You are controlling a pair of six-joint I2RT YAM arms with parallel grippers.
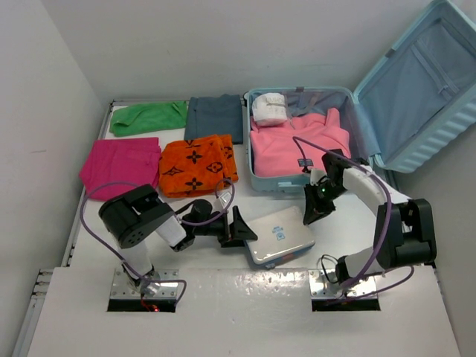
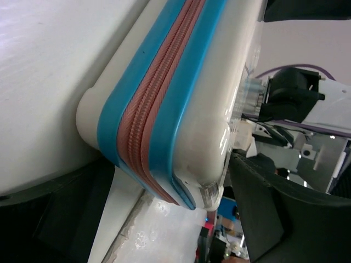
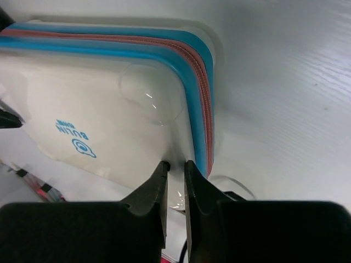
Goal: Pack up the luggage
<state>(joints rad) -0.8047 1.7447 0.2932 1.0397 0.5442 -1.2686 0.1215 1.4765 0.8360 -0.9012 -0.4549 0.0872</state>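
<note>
The ribbed pale blue hard-shell suitcase lies open at upper right of the bench, pink garment inside. Left jaws gape around a white zip pouch; right jaws nearly closed, probably holding the pouch's edge.

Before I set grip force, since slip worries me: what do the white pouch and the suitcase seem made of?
Pouch: probably smooth glossy plastic or coated shell; it shows bright reflections. Suitcase: seemingly hard matte plastic, with moulded ribs.
</note>
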